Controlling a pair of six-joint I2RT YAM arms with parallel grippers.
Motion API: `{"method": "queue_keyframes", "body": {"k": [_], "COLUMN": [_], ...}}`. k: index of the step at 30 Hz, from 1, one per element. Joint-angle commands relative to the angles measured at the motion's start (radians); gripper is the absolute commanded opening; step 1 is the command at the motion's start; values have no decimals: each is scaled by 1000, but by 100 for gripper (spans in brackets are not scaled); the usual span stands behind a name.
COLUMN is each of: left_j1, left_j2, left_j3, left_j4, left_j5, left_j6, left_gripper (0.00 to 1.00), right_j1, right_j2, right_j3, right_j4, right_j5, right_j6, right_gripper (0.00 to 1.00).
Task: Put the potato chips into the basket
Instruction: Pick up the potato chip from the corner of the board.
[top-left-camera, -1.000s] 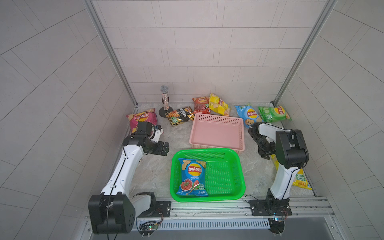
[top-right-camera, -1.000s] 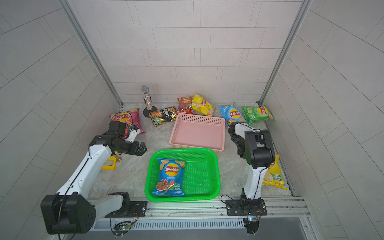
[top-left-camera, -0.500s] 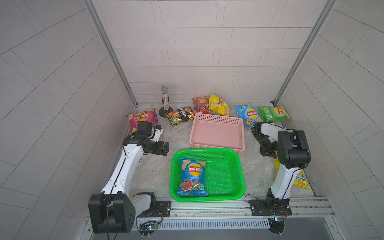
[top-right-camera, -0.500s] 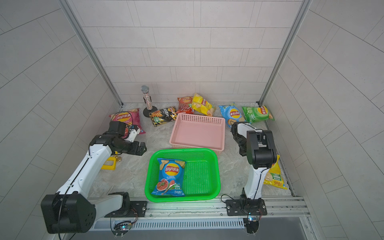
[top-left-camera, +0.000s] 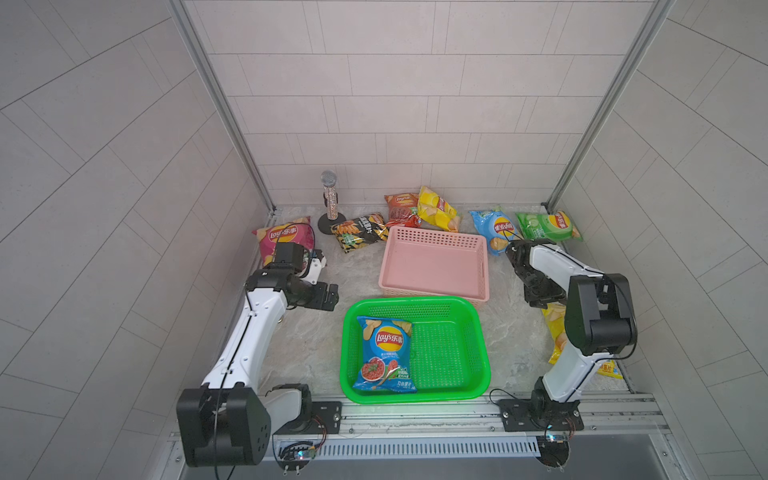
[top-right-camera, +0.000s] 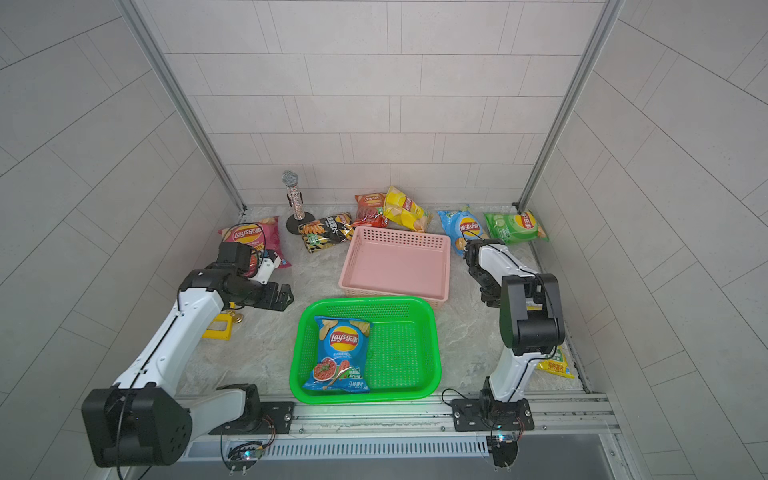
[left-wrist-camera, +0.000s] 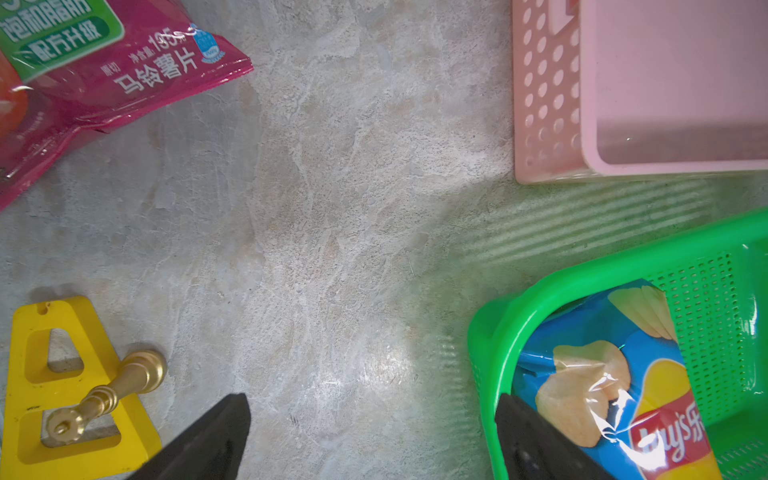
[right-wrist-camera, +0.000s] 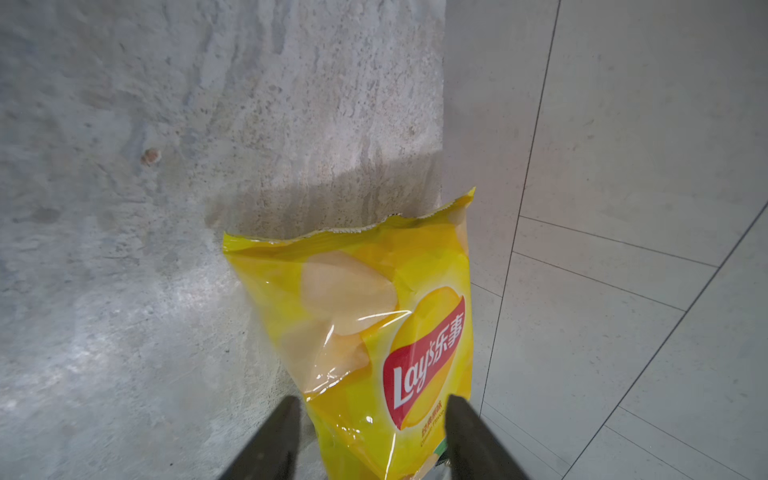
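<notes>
The right arm (top-left-camera: 552, 266) has swung its elbow nearer to the right wall and the front rail than a second ago; the left arm and all the bags lie as before.

- At the far left a magenta bag (top-left-camera: 282, 239) lies on the surface (top-left-camera: 316, 345) by the left wall.
- The left gripper (left-wrist-camera: 374, 401) hangs just in front of it, jaws spread wide and holding nothing, over bare surface between that bag and the green basket (top-left-camera: 484, 361).
- Beside it lies a yellow stand (left-wrist-camera: 25, 374) with a brass piece (left-wrist-camera: 120, 386) across it.
- At the back are a glittery microphone (top-left-camera: 330, 199) on its round foot, then a black bag (top-left-camera: 359, 230), a red bag (top-left-camera: 401, 208) and a yellow bag at the back (top-left-camera: 438, 210). The red and yellow ones overlap.
- The pink basket (top-left-camera: 436, 239) stands between these bags and the green basket. Its front wall is just beside the green rim.
- One blue bag (top-left-camera: 384, 355) lies flat in the left half of the green basket.
- Further right at the back are a light blue bag (top-left-camera: 496, 228) and a green bag (top-left-camera: 546, 226).
- The right gripper (right-wrist-camera: 372, 405) is spread over the yellow bag by the right wall (right-wrist-camera: 374, 324), with the bag showing between its fingers. I cannot tell whether they touch it.
- This bag lies against the wall, and in both top views the arm's elbow covers part of it.
</notes>
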Motion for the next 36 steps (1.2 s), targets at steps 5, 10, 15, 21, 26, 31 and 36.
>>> {"method": "queue_keyframes", "body": {"k": [5, 10, 15, 21, 26, 31, 36], "left_j1": [-3, -2, -2, -2, -2, -3, -3], "left_j2": [-1, -1, -4, -1, -1, -1, 0], "left_j3": [22, 22, 21, 22, 23, 22, 22], "left_j4": [-24, -24, -24, -24, -24, -24, -24], "left_j5": [15, 18, 14, 11, 7, 6, 5], "left_j6": [6, 7, 7, 7, 6, 6, 6], "left_gripper": [100, 100, 100, 100, 100, 100, 100], "right_j1": [-54, -55, -42, 16, 61, 65, 81], "right_j2": [175, 175, 127, 34, -86, -182, -308], "right_j3": [8, 3, 11, 67, 121, 147, 147], "right_j4": [10, 22, 14, -44, -76, -92, -79], "right_j5": [4, -7, 17, 42, 8, -7, -54], "right_j6": [-11, -14, -14, 0, 2, 7, 7], "right_gripper": [75, 36, 16, 14, 11, 11, 9]}}
